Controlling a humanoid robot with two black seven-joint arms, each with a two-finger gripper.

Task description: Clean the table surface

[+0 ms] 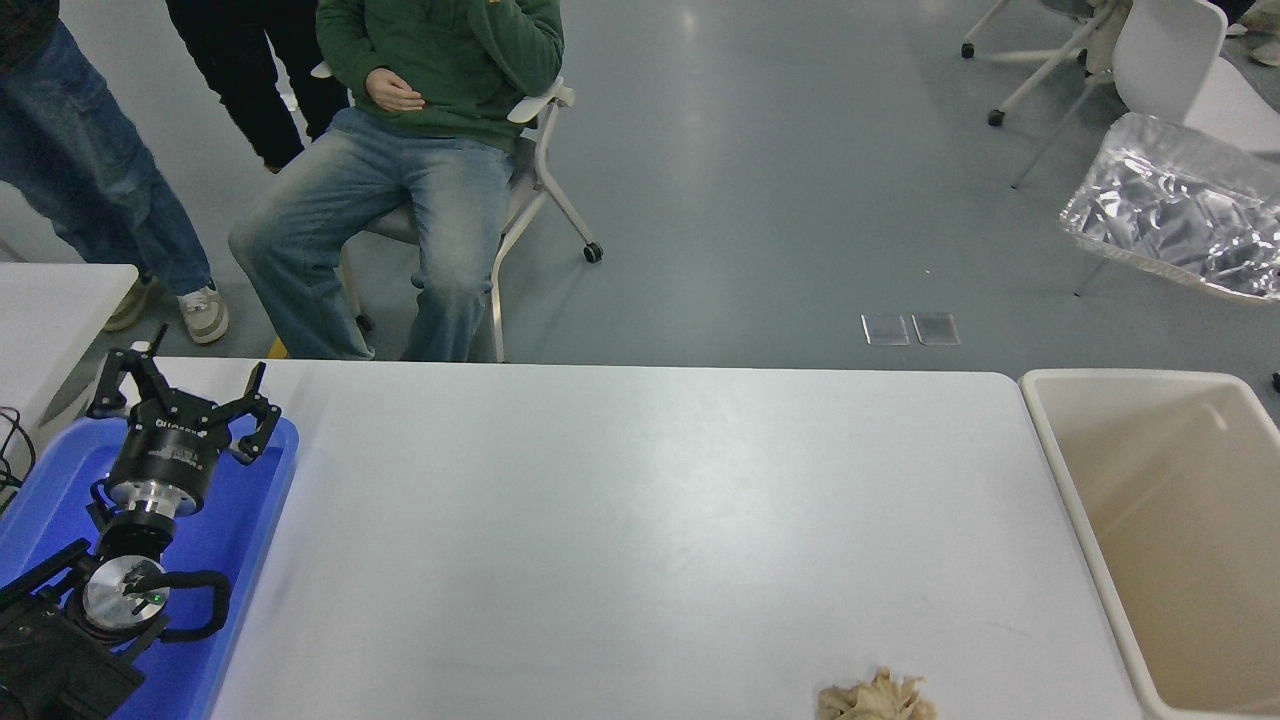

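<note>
The white table surface [620,520] fills the middle of the head view. A crumpled tan paper wad [878,698] lies on it at the front edge, right of centre. A crinkled clear plastic tray [1175,210] hangs in the air at the upper right, cut off by the picture's edge; whatever holds it is out of frame. My right gripper does not show. Parked at the lower left, my left gripper [185,388] is open above the blue tray [255,520], holding nothing.
A cream plastic bin [1080,500] stands against the table's right end. A smaller white table's corner [60,300] shows at the left. One person sits on a chair [530,180] beyond the far edge, others stand at the upper left. White chairs [1180,70] are at the top right.
</note>
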